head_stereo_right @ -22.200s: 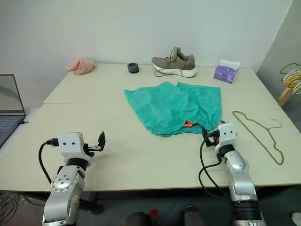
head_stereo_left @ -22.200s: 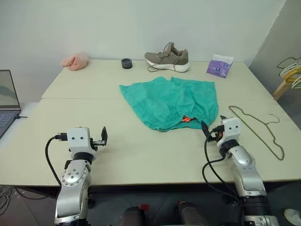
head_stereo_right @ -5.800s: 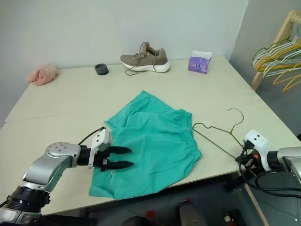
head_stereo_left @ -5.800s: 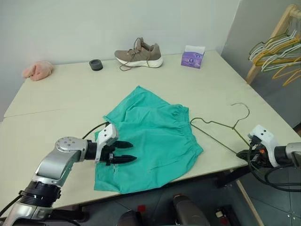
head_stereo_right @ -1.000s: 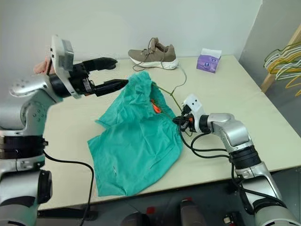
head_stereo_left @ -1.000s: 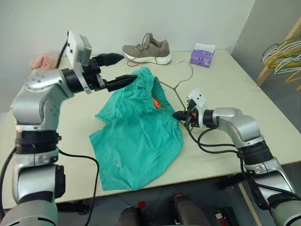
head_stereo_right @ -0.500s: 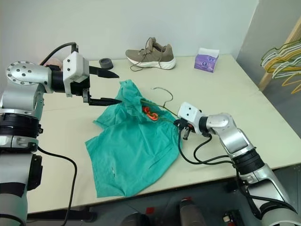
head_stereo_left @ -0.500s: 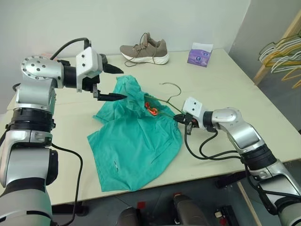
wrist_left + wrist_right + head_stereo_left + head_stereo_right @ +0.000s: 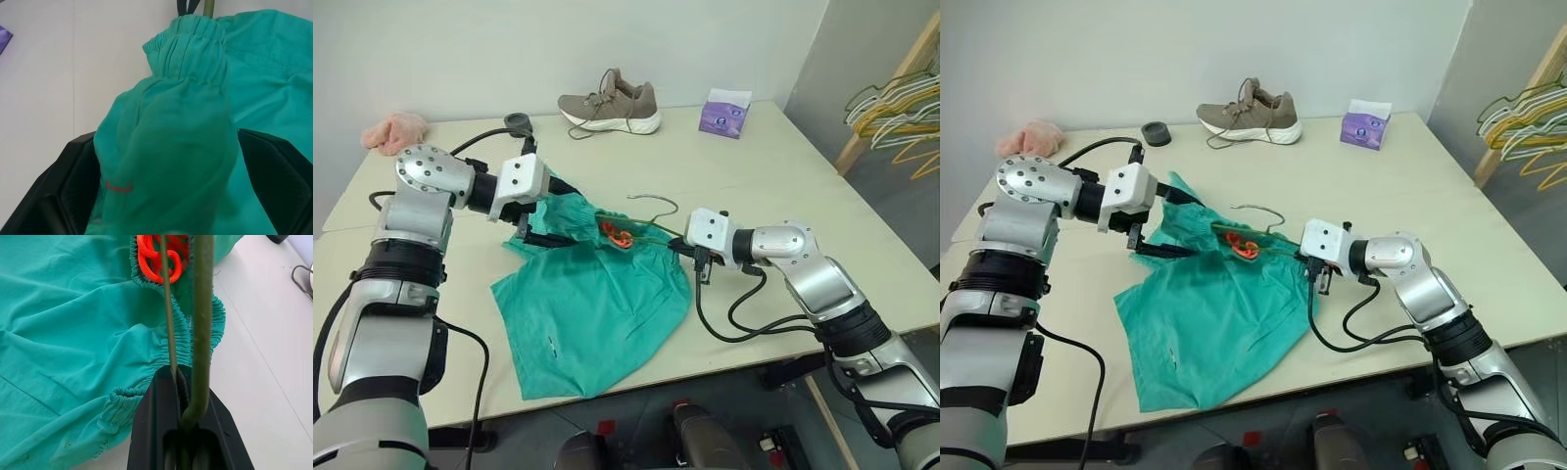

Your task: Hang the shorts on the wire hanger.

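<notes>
The teal shorts (image 9: 597, 304) lie rumpled on the table, their waistband end bunched up near the middle. My left gripper (image 9: 546, 211) is open, its two fingers (image 9: 73, 191) wide apart with a fold of the shorts (image 9: 166, 122) filling the gap between them. The wire hanger (image 9: 651, 201) runs into the waistband beside an orange-red cord (image 9: 615, 235), its hook sticking out above the fabric. My right gripper (image 9: 691, 251) is shut on the hanger's wire (image 9: 201, 308) at the edge of the gathered waistband (image 9: 183, 340).
A beige shoe (image 9: 612, 101), a black round object (image 9: 517, 120), a purple tissue pack (image 9: 724, 113) and a pink fluffy cloth (image 9: 393, 129) sit along the table's far side. A wooden rack with several hangers (image 9: 891, 103) stands off the right edge.
My left gripper has sunk toward the table with the raised end of the shorts, which now lies lower. The hanger has tipped more upright in my right gripper, which stayed about where it was.
</notes>
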`<state>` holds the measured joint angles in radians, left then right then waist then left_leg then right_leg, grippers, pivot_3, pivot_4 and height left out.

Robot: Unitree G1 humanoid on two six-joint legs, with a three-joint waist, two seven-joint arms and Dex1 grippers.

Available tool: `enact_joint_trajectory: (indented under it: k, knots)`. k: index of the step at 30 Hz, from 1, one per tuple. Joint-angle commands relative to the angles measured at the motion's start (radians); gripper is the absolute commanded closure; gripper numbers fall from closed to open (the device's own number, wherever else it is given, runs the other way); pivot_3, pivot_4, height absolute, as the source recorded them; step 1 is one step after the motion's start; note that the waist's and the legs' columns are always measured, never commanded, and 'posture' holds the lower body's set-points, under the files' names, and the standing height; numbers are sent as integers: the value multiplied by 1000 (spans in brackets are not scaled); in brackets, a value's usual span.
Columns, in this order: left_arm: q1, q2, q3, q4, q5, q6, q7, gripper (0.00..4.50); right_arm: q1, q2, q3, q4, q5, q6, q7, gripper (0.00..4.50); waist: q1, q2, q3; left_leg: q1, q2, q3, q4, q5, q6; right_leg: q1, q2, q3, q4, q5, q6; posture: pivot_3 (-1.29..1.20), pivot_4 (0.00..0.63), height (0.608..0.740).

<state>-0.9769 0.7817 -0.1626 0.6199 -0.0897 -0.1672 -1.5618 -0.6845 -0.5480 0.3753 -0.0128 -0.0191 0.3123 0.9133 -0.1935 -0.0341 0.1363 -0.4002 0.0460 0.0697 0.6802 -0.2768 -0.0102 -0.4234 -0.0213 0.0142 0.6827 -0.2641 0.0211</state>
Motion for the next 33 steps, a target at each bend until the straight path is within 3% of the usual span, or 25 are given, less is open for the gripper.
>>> enact_joint_trajectory:
  k: [1,12,19,20,31,33]
  knots:
    - [13,-3,-5,-56,2,9,-2,916,-8,-4,-30,-56,-5,-33,1,4500,-2,0,0,0,0,0,0,0,0,0,0,0,0,0,0,-206,75,740]
    - [63,2,-3,-140,17,36,12,4355,-6,-9,-22,-78,-28,-78,17,4500,-3,0,0,1,0,0,0,0,0,0,0,0,2,0,0,-204,82,740]
    - [55,16,4,-130,35,50,26,4434,9,-42,-19,-68,-56,-149,47,4500,-3,0,0,1,0,0,1,0,0,0,0,0,3,0,0,-197,83,740]
    - [56,19,5,-129,38,53,30,4500,17,-52,-29,-67,-55,-152,49,3990,-3,0,0,1,0,0,1,0,0,0,0,0,3,0,0,-197,83,740]
    - [79,18,17,-121,41,99,87,4500,102,-283,-226,-158,38,-40,135,279,0,0,0,1,0,-1,2,0,0,0,0,0,4,0,0,-204,89,740]
    - [75,12,31,-115,29,117,108,4500,159,-296,-297,-193,90,63,112,9,0,0,0,1,0,-1,2,0,0,0,0,0,5,0,0,-208,93,740]
